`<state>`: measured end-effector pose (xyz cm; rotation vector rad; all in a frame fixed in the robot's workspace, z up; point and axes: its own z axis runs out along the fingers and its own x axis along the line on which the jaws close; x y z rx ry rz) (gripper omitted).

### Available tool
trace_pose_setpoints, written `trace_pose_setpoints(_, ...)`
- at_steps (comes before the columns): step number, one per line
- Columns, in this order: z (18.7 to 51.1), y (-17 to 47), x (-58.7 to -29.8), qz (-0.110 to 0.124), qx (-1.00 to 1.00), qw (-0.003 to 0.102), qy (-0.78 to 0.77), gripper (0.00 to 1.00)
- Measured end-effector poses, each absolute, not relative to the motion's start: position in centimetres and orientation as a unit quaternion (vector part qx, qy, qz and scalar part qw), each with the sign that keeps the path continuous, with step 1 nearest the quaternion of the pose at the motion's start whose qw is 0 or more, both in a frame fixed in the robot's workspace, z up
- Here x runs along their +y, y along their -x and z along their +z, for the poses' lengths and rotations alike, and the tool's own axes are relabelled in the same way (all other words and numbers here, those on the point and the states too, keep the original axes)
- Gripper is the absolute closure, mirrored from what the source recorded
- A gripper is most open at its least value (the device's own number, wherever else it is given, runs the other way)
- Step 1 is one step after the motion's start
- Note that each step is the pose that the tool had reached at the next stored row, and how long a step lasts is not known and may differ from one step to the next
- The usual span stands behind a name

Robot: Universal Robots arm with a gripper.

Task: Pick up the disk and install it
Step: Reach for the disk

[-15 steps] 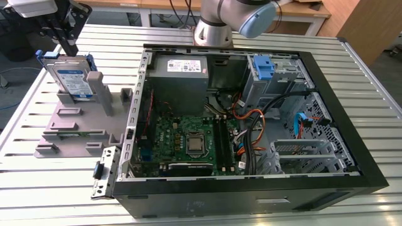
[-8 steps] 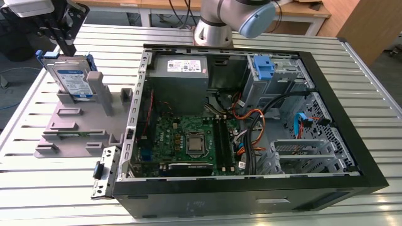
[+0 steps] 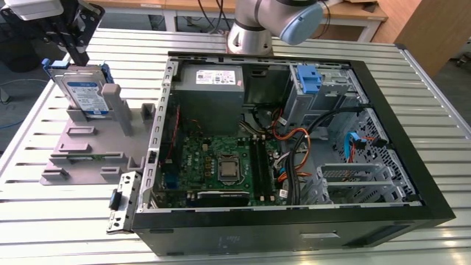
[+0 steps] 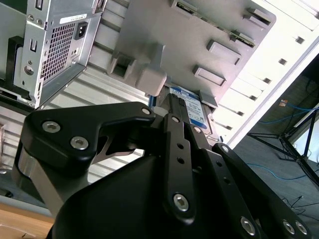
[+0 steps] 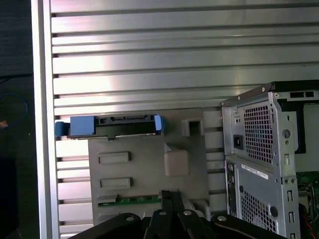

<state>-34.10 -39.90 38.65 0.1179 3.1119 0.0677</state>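
The disk (image 3: 87, 94), a silver drive with a blue-and-white label in a blue carrier, stands upright on edge in a grey holder (image 3: 88, 157) at the exterior view's left. My gripper (image 3: 78, 57) hangs just over the disk's top edge, shut, with nothing between its fingers. In the first wrist view the disk's top edge (image 5: 112, 125) with its blue carrier ends shows beyond the gripper (image 5: 170, 194). In the second wrist view the gripper (image 4: 172, 99) points toward the disk's label (image 4: 193, 110).
An open black computer case (image 3: 412, 182) lies on the slatted metal table (image 3: 44, 232), to the right of the holder in the exterior view. Inside are a grey power supply (image 3: 212, 78), a motherboard (image 3: 220, 165), cables and a drive cage with a blue latch (image 3: 309, 80).
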Motion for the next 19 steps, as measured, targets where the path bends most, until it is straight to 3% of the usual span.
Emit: trace_pose_setpoints(19, 38.6, 35.4, -39.9, 0.022, 0.999, 0.013, -0.038, 0.89)
